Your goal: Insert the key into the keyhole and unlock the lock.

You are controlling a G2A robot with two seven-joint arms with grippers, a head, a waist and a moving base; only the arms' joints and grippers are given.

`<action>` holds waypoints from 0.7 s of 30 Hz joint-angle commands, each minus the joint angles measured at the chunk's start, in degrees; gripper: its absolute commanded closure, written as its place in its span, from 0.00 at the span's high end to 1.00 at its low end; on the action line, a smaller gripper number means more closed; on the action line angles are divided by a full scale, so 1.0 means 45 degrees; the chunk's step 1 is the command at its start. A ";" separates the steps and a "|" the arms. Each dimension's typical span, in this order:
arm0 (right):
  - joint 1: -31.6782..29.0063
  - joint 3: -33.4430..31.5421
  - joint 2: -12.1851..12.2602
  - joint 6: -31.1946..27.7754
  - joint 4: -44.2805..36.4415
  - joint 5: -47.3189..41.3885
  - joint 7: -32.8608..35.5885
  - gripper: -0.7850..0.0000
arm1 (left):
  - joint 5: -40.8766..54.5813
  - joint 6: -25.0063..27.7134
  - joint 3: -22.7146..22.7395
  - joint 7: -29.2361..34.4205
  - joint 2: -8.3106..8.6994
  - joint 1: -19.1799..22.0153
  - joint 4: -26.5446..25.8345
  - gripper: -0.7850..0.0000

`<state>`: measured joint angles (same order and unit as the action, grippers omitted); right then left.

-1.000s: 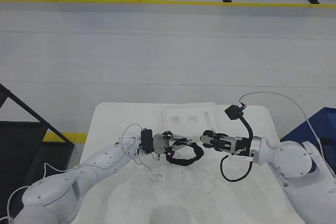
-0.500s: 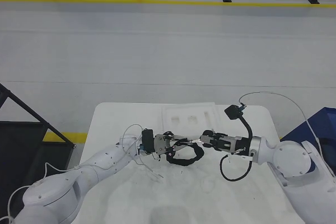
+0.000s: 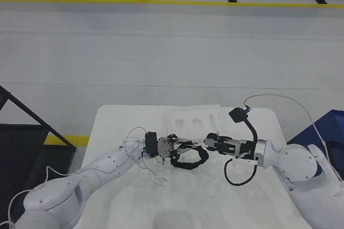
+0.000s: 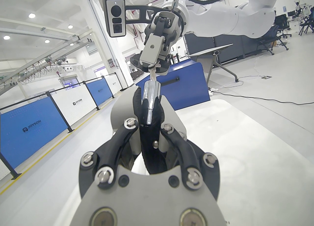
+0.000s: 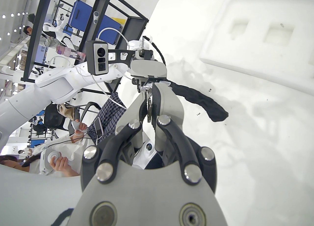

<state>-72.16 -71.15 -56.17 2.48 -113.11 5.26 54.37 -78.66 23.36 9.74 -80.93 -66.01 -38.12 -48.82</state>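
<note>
— Left to right, what have you got?

— My left claw (image 4: 149,104) is clamped on the lock (image 4: 151,89), which is held up off the tabletop (image 4: 233,138). The key (image 4: 153,76) meets the lock's end, but I can't tell how deep it sits. My right claw (image 5: 149,94) is pinched tight on the key's head.

— What's the trick now?

— I'd hold the left rigid and push the key straight along the lock's axis until it seats, then twist. At any angle it will likely bind.

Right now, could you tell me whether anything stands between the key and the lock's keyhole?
Nothing visible does. The key, held in the right claw, meets the end of the chrome lock barrel gripped in the left claw, with no object between them.
</note>
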 commanded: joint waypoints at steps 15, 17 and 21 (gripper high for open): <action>-0.0021 0.0411 -0.0024 0.0100 -0.0273 0.0839 -0.0500 0.00 | 0.0289 0.0128 0.0000 0.0128 0.0033 -0.0047 -0.0118 0.00; -0.0025 0.0475 -0.0031 0.0079 -0.0304 0.0898 -0.0534 0.00 | 0.0362 0.0143 0.0000 0.0144 0.0044 -0.0050 -0.0145 0.00; 0.0001 0.0547 -0.0040 0.0125 -0.0301 0.0977 -0.0562 0.00 | 0.0392 0.0176 0.0000 0.0177 0.0068 -0.0053 -0.0168 0.00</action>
<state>-72.21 -68.74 -56.35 2.93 -114.49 9.56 51.83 -76.89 24.16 9.74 -80.14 -65.72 -38.36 -49.54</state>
